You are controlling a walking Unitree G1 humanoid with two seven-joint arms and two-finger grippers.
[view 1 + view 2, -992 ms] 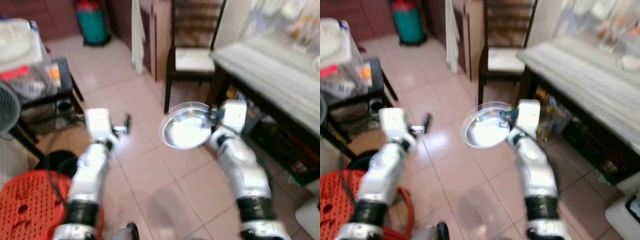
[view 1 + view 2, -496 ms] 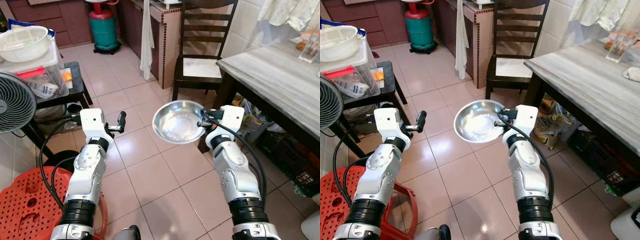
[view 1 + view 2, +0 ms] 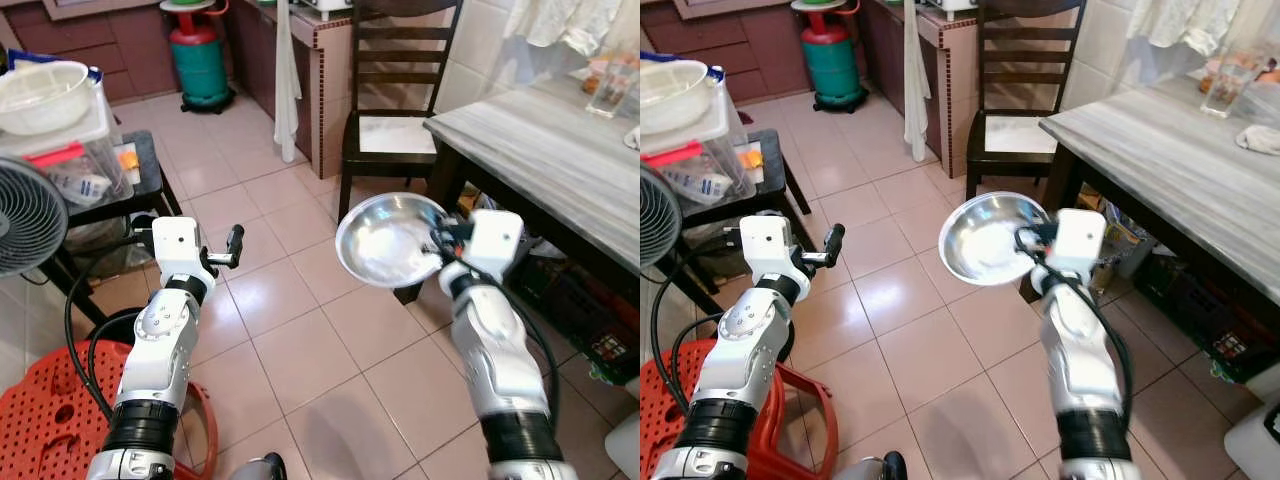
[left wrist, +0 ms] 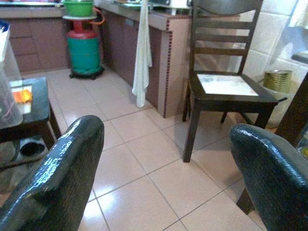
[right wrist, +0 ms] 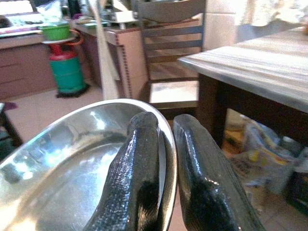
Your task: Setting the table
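The right gripper (image 5: 161, 159), fingers pinched on the steel bowl (image 3: 388, 240), has carried it nearer the table (image 3: 545, 150), probably for placing, while the left gripper (image 4: 168, 168) stays open, empty.

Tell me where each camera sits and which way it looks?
Eye views: on the head, looking down at both arms, the bowl and table.
Left wrist view: along the open left gripper toward the chair.
Right wrist view: along the right gripper pinching the bowl's rim.
All views share the chair.
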